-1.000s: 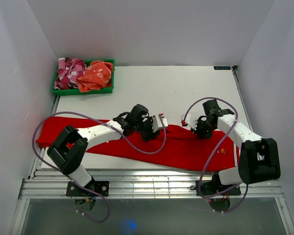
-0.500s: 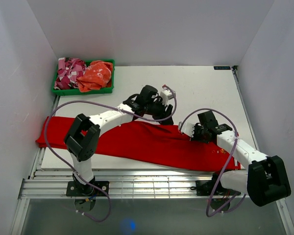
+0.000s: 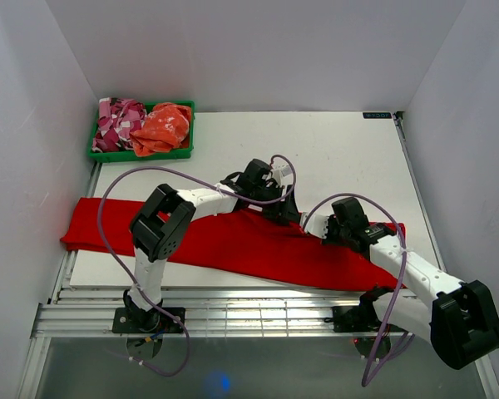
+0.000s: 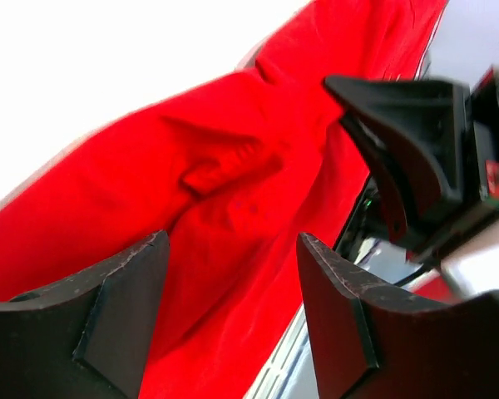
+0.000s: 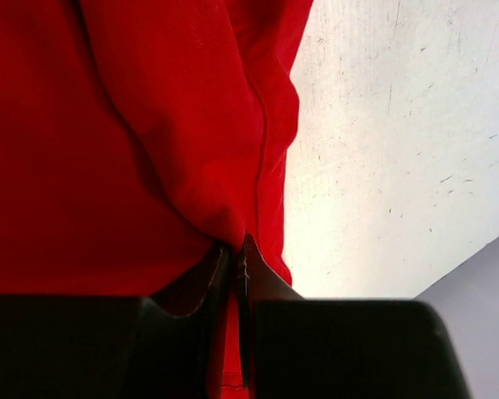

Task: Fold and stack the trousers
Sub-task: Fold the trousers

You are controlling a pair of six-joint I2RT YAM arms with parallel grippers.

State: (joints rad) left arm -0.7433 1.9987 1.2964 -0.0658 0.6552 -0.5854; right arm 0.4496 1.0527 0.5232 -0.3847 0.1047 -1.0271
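On the table (image 3: 333, 150): trousers (image 3: 191, 241), bright red, stretched lengthwise across the near half, left end hanging past the left edge, right end close to the right edge.
Surface: matt white board, flecked with small dark marks in the right wrist view; slotted metal rails (image 3: 258, 314) along the near edge.
Room: plain pale walls (image 3: 33, 125) closing in on the left, back and right.
Far left corner: green tray (image 3: 108, 155), holding a pink-and-white patterned garment (image 3: 116, 120) beside an orange garment (image 3: 165, 126).
Left gripper (image 4: 233, 241): over the far hem of the trousers at mid-table; jaws spread wide, red cloth showing between the fingers (image 4: 116, 307), nothing clamped.
Right gripper (image 5: 237, 249): just beside the left one, low on the cloth; jaws pressed together on a pinched ridge of the trousers.
Cloth between the grippers: rumpled and drawn up into a fold; lies flat towards both ends.
Cables (image 3: 108, 208): purple, looping above each arm.
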